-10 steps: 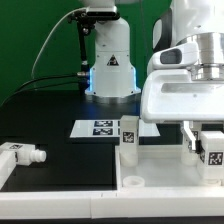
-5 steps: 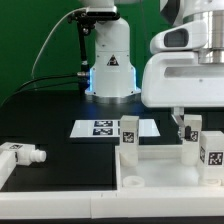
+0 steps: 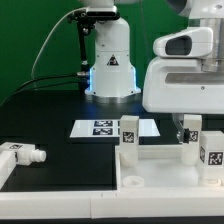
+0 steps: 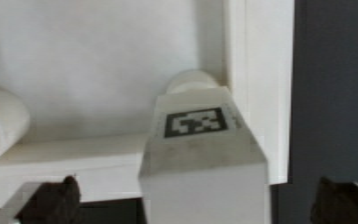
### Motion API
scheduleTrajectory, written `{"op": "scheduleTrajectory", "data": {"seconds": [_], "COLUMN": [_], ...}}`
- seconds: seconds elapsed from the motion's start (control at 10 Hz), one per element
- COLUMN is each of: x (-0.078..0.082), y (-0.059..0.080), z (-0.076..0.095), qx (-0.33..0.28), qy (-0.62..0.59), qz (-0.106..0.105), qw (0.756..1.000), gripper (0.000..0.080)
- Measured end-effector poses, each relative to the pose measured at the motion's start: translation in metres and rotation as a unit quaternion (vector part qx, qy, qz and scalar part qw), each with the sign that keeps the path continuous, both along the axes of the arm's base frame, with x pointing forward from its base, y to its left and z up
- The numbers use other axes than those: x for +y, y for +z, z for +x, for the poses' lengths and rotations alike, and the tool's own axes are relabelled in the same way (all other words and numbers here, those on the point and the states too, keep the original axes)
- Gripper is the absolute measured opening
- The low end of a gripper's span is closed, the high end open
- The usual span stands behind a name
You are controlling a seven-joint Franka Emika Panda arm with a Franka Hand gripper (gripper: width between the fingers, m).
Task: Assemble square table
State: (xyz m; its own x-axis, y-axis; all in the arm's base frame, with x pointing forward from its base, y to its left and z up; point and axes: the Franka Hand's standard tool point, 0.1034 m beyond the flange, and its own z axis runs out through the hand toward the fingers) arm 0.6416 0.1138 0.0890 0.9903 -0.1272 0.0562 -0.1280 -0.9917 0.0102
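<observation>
In the panel (image 3: 160, 172) corner, your gripper (image 4: 197, 203) has its jaws apart, one each side of the upright leg (image 4: 201, 145), clear of it. A loose leg (image 3: 22, 154) lies on the table (image 3: 60, 108), well apart.

white leg (image 3: 129, 142), black-and-white square tag (image 3: 129, 127); white square panel (image 3: 165, 172); black table (image 3: 50, 120)
</observation>
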Motion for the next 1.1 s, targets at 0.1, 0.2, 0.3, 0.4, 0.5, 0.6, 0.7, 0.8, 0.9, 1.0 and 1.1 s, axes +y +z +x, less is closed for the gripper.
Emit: {"op": "scheduleTrajectory", "data": {"seconds": [0.1,0.2,0.3,0.4,0.5,0.6,0.7,0.8,0.9,1.0,1.1], "x": [0.001,0.0003,0.0,0.0003,0.0002,0.0002,0.0,-0.0005,-0.0009,-0.0011,-0.0009], "y": [0.0005,0.0003,0.0003,0.0001,0.0001,-0.0001,-0.0001,-0.0005,-0.0012,-0.0013,-0.0012], "z": [0.0008,0.0009,0.0009,0.0008,0.0008,0.0007,0.0008,0.0007,0.001,0.0004,0.0], "qx": [-0.002,-0.003,-0.003,-0.003,-0.004,-0.004,-0.005,-0.006,-0.012,-0.018,-0.019], "qy": [-0.008,-0.019,-0.025,-0.065,-0.106,-0.138,-0.183,-0.215,-0.29,-0.368,-0.428], "qz": [0.001,0.001,0.001,0.003,0.006,0.008,0.01,0.011,0.014,0.015,0.015], "qw": [1.0,1.0,1.0,0.998,0.994,0.99,0.983,0.976,0.957,0.929,0.904], "gripper": [0.0649,0.0522,0.0522,0.0386,0.0282,0.0282,0.0282,0.0282,0.0282,0.0282,0.0282]}}
